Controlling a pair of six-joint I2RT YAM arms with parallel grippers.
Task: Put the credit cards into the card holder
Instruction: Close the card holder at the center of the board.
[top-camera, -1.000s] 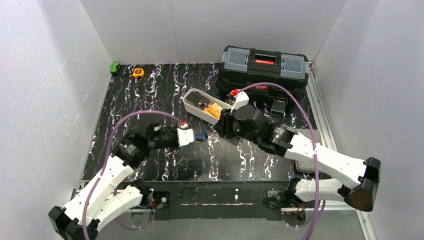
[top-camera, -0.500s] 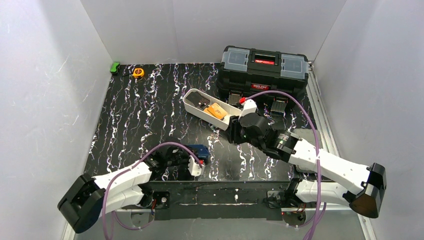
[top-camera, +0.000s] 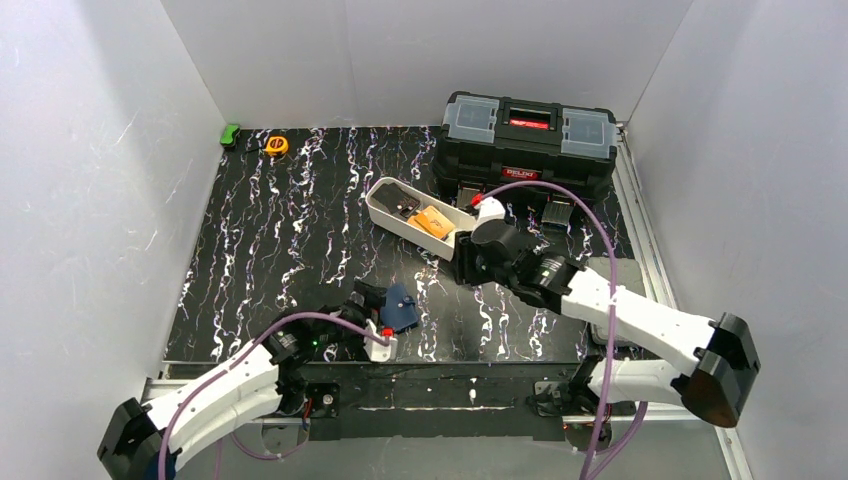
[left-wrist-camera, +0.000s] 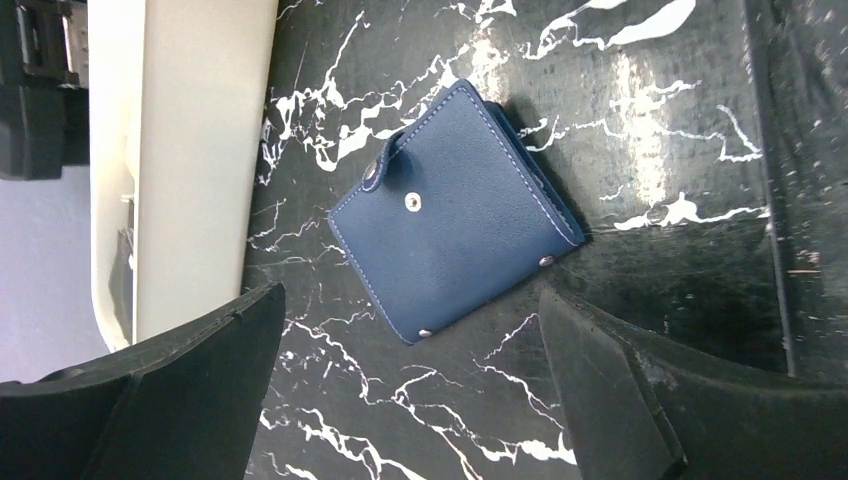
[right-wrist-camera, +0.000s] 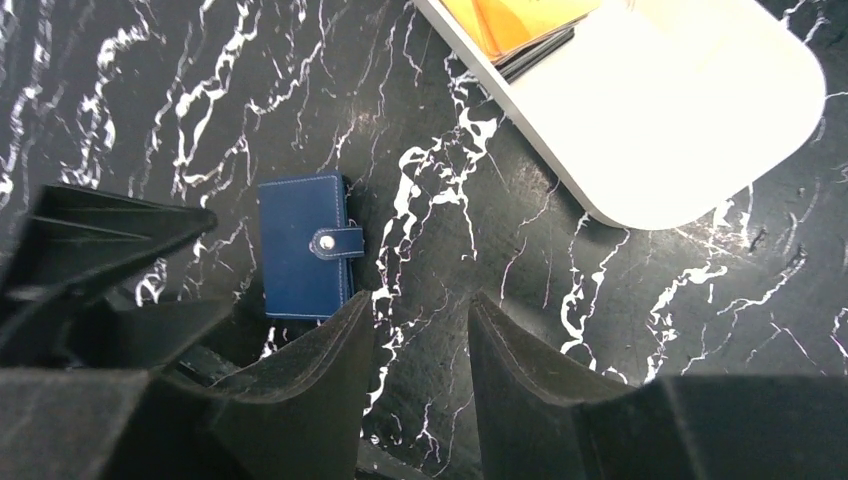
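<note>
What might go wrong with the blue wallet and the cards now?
The card holder lies folded shut and flat, so the open left gripper may just push it around. The credit cards are thin and stacked in the white tray; the right gripper might slip or grab two.

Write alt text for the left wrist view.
A closed navy card holder lies flat on the black marbled table, untouched between the wide-open fingers of the left end effector. A white tray runs along the left edge.
</note>
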